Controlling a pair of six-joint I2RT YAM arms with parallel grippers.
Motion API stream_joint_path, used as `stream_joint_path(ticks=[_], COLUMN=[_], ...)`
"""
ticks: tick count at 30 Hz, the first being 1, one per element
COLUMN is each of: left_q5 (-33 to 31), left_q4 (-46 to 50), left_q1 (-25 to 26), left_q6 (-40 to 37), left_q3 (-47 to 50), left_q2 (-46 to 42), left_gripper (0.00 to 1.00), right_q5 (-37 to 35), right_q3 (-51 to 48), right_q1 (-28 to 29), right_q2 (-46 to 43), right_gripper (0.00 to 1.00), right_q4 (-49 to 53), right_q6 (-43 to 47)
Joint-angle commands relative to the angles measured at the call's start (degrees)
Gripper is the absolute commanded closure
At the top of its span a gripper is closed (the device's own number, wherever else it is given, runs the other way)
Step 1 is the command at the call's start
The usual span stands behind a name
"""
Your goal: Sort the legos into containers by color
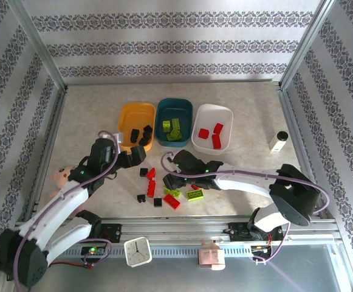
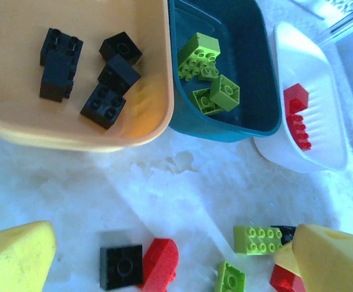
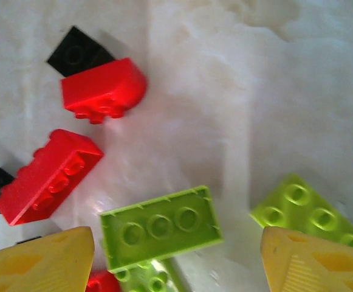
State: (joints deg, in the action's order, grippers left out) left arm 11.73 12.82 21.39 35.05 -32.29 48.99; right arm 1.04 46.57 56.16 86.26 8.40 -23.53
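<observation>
Okay, three trays sit side by side mid-worktop [image 1: 85,109], nearer its far edge. The orange-yellow tray [image 1: 130,118] is leftmost, the dark teal tray [image 1: 179,109] central and the translucent white tray [image 1: 209,115] rightmost, with neighbours touching or nearly so. The yellow one holds only black bricks [image 2: 112,73], about five. The teal one holds about four lime green bricks [image 2: 209,79]. The white one holds three red bricks [image 1: 211,135].

The unsorted legos lie loose on the worktop in front of the trays, centred and towards the near edge. They include a red brick [image 1: 171,201], a lime green plate [image 1: 194,194], a small black brick [image 1: 141,198] and several more mixed together.

Left jaws hang just in front of the yellow tray's near rim, spread wide and gripping nothing. Their yellow fingertips [image 2: 12,255] stand well apart. A black square brick [image 2: 121,266] and a rounded red piece [image 2: 161,264] touch each other on the worktop below the gap.

Right jaws are low over the loose pile, released. Their right fingertips [image 3: 42,261] straddle a lime green flat brick [image 3: 161,228]: one tip sits just beside its edge and the other is apart from it, so it is not clamped. A second green brick [image 3: 310,210] lies by the far tip. Two red bricks [image 3: 48,176] and a black one [image 3: 76,52] are nearby.

A white cylinder with black cap [image 1: 279,142] stands near the worktop's right edge. A small clock [image 1: 138,251] sits on the rail at the near edge.
</observation>
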Motion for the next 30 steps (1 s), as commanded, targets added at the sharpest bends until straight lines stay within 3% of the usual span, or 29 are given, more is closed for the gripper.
stream_joint_path(ticks=[1, 7, 19, 23, 30], left_q5=[-1.9, -4.2, -6.1, -6.5, -7.2], left_q4=[5.1, 11.9, 13.6, 14.4, 14.8], left_q1=[0.6, 0.5, 0.5, 0.4, 0.5], left_q6=[2.6, 3.9, 5.7, 5.7, 6.1], left_q3=[2.3, 4.5, 7.2, 7.2, 7.4], left_q2=[-7.7, -16.7, -18.3, -18.6, -19.6], left_gripper=[0.0, 0.0, 0.0, 0.0, 0.0], right_q5=[0.4, 1.4, 0.7, 1.4, 2.9], right_q3=[4.7, 11.2, 19.1, 20.0, 18.9], right_q1=[1.8, 2.3, 2.2, 2.0, 1.9], right_q2=[4.5, 14.3, 25.3, 26.6, 25.5], right_gripper=[0.26, 0.22, 0.2, 0.24, 0.39], right_q4=[-4.7, -7.3, -5.7, -5.9, -6.5], right_q6=[2.8, 6.9, 10.3, 10.8, 10.5])
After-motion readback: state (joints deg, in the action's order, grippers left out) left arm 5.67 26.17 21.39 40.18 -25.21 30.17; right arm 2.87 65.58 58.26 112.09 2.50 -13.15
